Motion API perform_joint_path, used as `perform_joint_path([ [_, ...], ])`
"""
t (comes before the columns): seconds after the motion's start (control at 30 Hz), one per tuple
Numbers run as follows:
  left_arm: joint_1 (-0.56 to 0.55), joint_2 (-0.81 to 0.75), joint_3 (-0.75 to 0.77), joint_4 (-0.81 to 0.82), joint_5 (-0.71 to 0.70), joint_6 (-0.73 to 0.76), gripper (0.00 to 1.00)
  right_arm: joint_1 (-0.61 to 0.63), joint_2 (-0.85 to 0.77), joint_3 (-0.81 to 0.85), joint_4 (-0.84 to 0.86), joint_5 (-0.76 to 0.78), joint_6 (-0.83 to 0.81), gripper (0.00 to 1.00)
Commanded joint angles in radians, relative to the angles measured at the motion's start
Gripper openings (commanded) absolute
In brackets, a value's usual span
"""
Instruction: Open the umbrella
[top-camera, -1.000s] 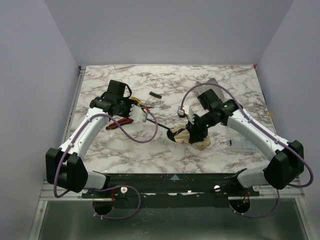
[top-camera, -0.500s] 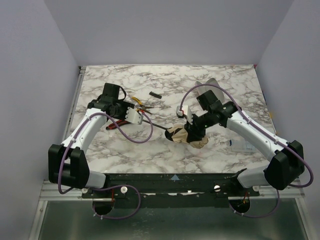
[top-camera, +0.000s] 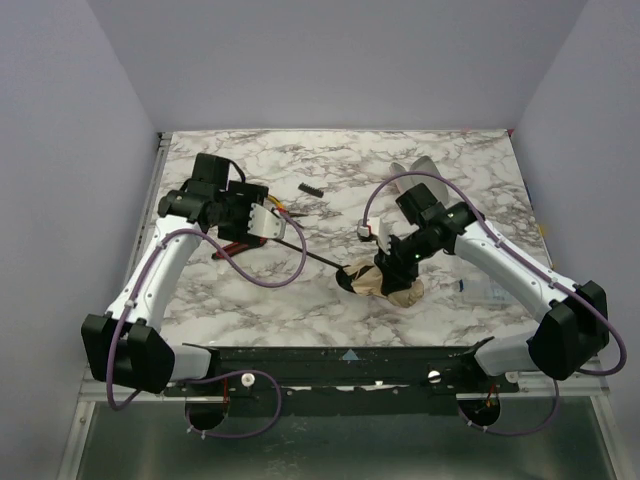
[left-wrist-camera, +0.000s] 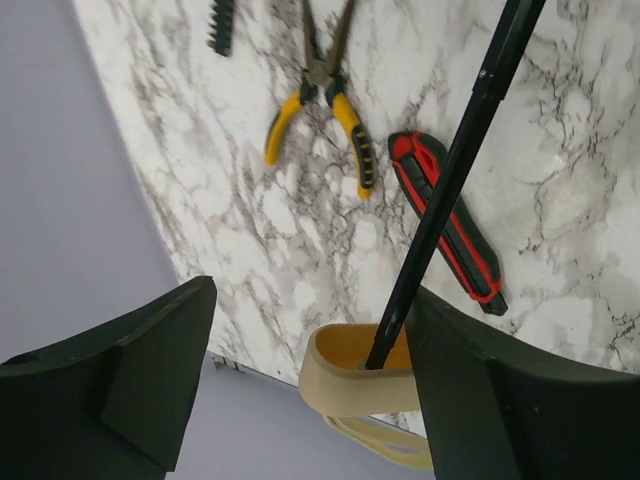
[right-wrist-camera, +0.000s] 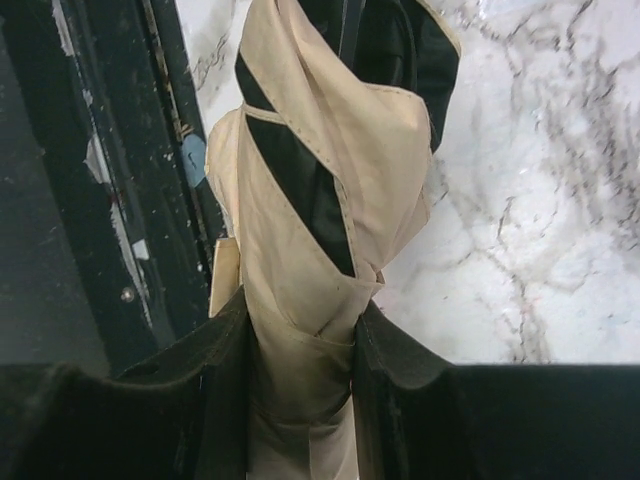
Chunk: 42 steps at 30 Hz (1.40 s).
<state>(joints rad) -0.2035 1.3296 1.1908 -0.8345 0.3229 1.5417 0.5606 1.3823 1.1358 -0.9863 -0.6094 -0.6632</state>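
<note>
- The umbrella is held above the marble worktop, in front of the right arm and a little right of centre.
- Its fabric is folded and bunched, beige outside with black lining showing in the folds.
- The right gripper is closed narrowly on the bunched fabric, one finger pressing each side of the bundle.
- The thin black shaft runs from the bundle up and leftward toward the left arm and is raised off the worktop.
- The beige handle knob at the end of the shaft sits between the fingers of the left gripper.
- The left gripper is spread wide, with a clear gap between the knob and one finger, so it is not clamping the handle.
- Under the shaft on the worktop lies a red and black tool, which the shaft crosses in the left wrist view.
- Just beside it lie pliers with yellow handles.
- A small black toothed strip lies farther back.
</note>
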Motion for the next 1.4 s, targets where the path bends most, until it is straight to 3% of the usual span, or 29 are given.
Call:
perform_joint_path([
  [0.0, -0.010, -0.078, 0.162, -0.166, 0.286, -0.094, 0.80, -0.007, 0.012, 0.026, -0.147, -0.030, -0.018, 0.00],
  [0.1, -0.013, -0.085, 0.199, -0.236, 0.371, -0.102, 0.81, -0.006, 0.014, 0.034, -0.133, -0.040, -0.009, 0.00],
  [0.37, -0.078, -0.103, 0.172, -0.307, 0.366, -0.073, 0.76, -0.008, 0.030, 0.055, -0.110, -0.065, 0.005, 0.00],
  [0.6, -0.253, -0.183, -0.023, -0.127, 0.286, -0.161, 0.67, -0.011, 0.037, 0.087, -0.082, -0.089, 0.033, 0.00],
  [0.77, -0.260, -0.239, -0.014, 0.063, 0.430, -0.482, 0.66, -0.065, 0.044, 0.137, -0.021, -0.154, 0.134, 0.00],
  [0.87, -0.257, -0.286, -0.019, 0.289, 0.489, -0.823, 0.67, -0.132, 0.055, 0.174, 0.047, -0.229, 0.239, 0.00],
  [1.0, -0.257, -0.332, -0.048, 0.564, 0.468, -1.222, 0.69, -0.208, 0.047, 0.215, 0.222, -0.276, 0.451, 0.00],
  [1.07, -0.257, -0.331, -0.042, 0.609, 0.447, -1.319, 0.68, -0.224, 0.027, 0.208, 0.371, -0.281, 0.594, 0.00],
  [1.17, -0.266, -0.325, -0.022, 0.559, 0.540, -1.183, 0.62, -0.226, 0.017, 0.189, 0.503, -0.338, 0.751, 0.00],
  [1.3, -0.392, -0.337, -0.037, 0.397, 0.504, -0.714, 0.51, -0.225, 0.023, 0.108, 0.626, -0.431, 0.873, 0.00],
  [1.37, -0.452, -0.335, -0.057, 0.378, 0.440, -0.553, 0.44, -0.221, 0.012, 0.065, 0.667, -0.448, 0.893, 0.00],
])
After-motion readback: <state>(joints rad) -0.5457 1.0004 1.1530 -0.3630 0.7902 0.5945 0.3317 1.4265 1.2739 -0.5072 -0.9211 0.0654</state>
